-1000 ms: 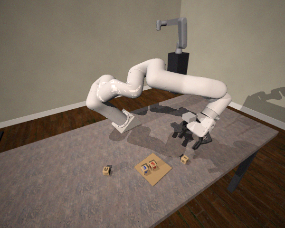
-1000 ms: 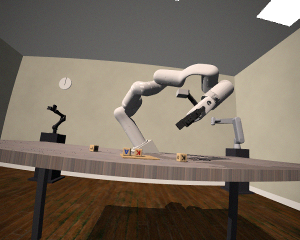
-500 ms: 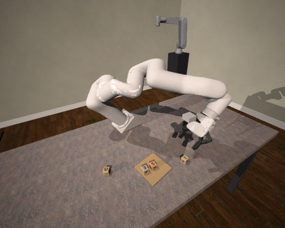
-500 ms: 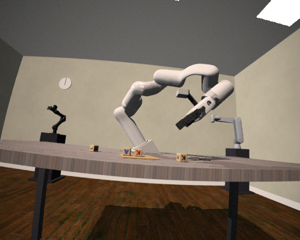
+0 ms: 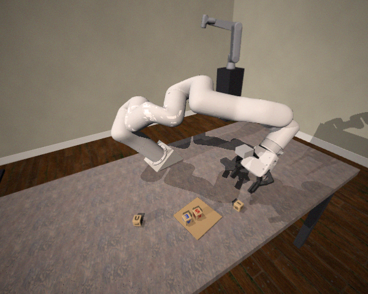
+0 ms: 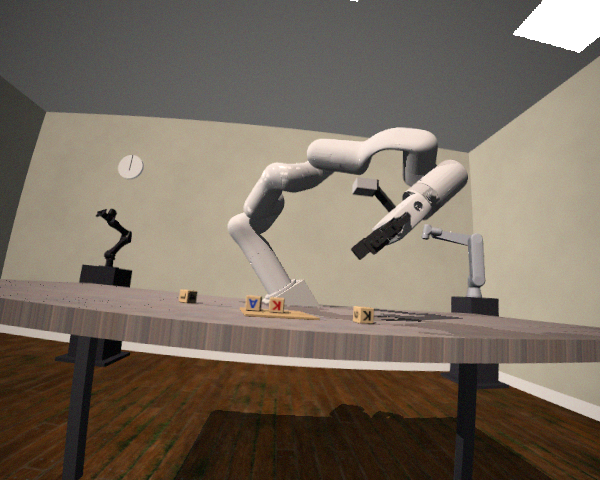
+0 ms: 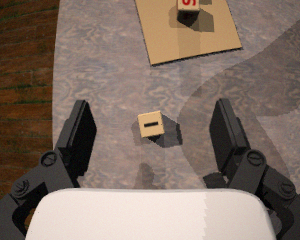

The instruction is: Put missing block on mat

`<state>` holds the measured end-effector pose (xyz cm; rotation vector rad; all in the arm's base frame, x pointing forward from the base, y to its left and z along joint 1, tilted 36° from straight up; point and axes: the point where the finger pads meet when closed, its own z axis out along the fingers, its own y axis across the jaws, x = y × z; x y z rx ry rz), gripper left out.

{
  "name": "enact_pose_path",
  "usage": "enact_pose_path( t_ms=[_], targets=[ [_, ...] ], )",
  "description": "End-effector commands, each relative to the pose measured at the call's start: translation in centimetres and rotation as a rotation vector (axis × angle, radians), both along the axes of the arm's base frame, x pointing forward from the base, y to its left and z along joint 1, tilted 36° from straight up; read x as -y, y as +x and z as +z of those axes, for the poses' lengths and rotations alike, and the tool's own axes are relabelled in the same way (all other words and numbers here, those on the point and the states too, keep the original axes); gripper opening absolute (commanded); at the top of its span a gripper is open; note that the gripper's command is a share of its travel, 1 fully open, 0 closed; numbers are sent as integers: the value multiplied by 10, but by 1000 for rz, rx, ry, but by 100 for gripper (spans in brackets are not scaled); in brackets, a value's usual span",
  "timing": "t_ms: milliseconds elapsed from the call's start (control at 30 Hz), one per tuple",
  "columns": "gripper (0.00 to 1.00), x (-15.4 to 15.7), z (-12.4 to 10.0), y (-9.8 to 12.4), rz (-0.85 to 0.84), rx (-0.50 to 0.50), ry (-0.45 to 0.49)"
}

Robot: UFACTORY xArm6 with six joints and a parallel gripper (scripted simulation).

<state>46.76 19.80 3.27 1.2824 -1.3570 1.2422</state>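
A tan mat (image 5: 206, 226) (image 6: 303, 315) (image 7: 170, 34) lies on the table. On it stand two blocks side by side: one with a blue E (image 5: 186, 217) (image 6: 252, 302) on top, one with a red S (image 5: 197, 212) (image 6: 276, 304) (image 7: 188, 2) on top. A block with a black bar-like mark on top (image 5: 238, 205) (image 6: 363, 314) (image 7: 150, 124) lies off the mat on the table. A block showing a U (image 5: 137, 220) (image 6: 187, 296) lies off the mat on the other side. My gripper (image 5: 246, 186) (image 6: 359, 252) (image 7: 152, 113) is open and empty, tilted, well above the bar-marked block.
The grey table (image 5: 83, 253) ends close to the bar-marked block, with wooden floor beyond. A grey arm on a black pedestal (image 5: 230, 76) (image 6: 471, 258) and a small black arm (image 6: 111, 242) stand off the table.
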Motion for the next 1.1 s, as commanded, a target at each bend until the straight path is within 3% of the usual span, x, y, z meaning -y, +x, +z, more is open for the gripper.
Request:
enact_pose_path(
  t_ms=[0,400,500,667,1067],
  targets=[
    [100,-1,2,1,1,3,3],
    [100,50,50,-9,4,7,-3],
    [100,50,50,-9,4,7,-3],
    [100,86,74,-27,4,6,-2],
    [100,128,93,-55,1,3,2]
  ],
)
